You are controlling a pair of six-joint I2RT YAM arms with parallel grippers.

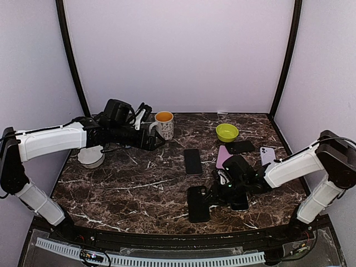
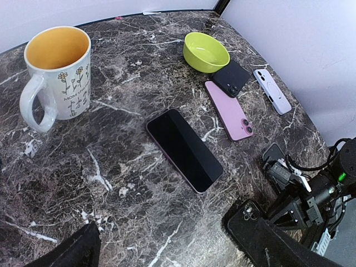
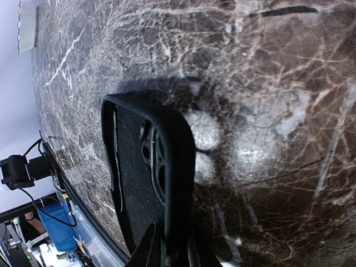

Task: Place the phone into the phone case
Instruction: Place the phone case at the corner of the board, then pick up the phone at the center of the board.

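A black phone (image 1: 192, 161) lies screen up mid-table and also shows in the left wrist view (image 2: 184, 150). A black phone case (image 1: 197, 203) sits at the front of the table; the right wrist view shows its inside and camera cut-out (image 3: 139, 178). My right gripper (image 1: 213, 195) is opening at the case's long rim (image 3: 173, 251) and lets it go on the marble. My left gripper (image 1: 151, 140) hovers open and empty beside the mug, behind and left of the phone; its dark fingers (image 2: 72, 253) show at the bottom of its wrist view.
A floral mug (image 1: 164, 124) stands at the back, a green bowl (image 1: 227, 132) to its right. A pink phone (image 1: 222, 157), a black case (image 1: 240, 147) and a pale lilac case (image 1: 267, 154) lie at the right. A white bowl (image 1: 90, 157) sits at the left.
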